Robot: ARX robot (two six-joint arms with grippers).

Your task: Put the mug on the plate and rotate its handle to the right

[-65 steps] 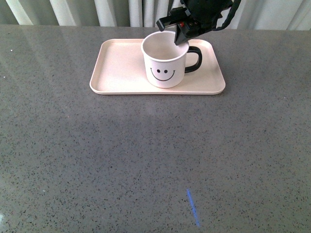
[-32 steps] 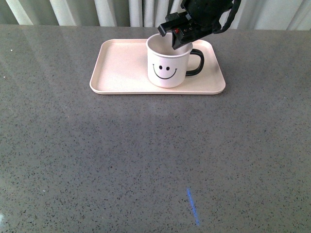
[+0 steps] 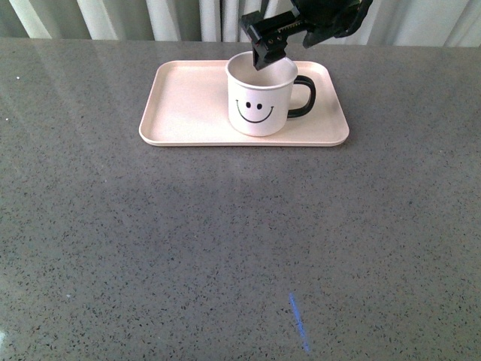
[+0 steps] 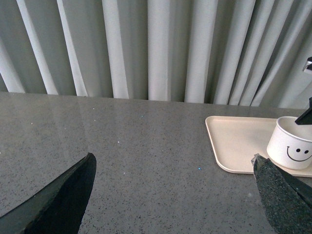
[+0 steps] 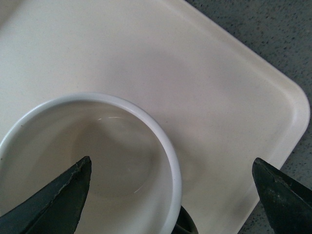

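Observation:
The white mug [image 3: 260,98] with a black smiley face stands upright on the pale pink plate [image 3: 188,105], right of the plate's middle. Its black handle [image 3: 303,96] points right. My right gripper [image 3: 264,45] hangs open around the mug's back rim, touching nothing. From the right wrist, the mug's rim [image 5: 168,146] lies between the spread fingers of the right gripper [image 5: 170,195], and a bit of the handle [image 5: 184,226] shows below it. The left gripper [image 4: 175,195] is open above bare table, with the mug [image 4: 291,148] and plate [image 4: 234,141] off to one side.
The grey speckled table [image 3: 225,248] stretches wide in front of the plate. Pale curtains [image 4: 146,48] hang behind the table's far edge. A short blue mark [image 3: 298,322] lies on the table near the front.
The right gripper has let go of the mug's rim. The mug shifted slightly right early on and now stands still on the plate.

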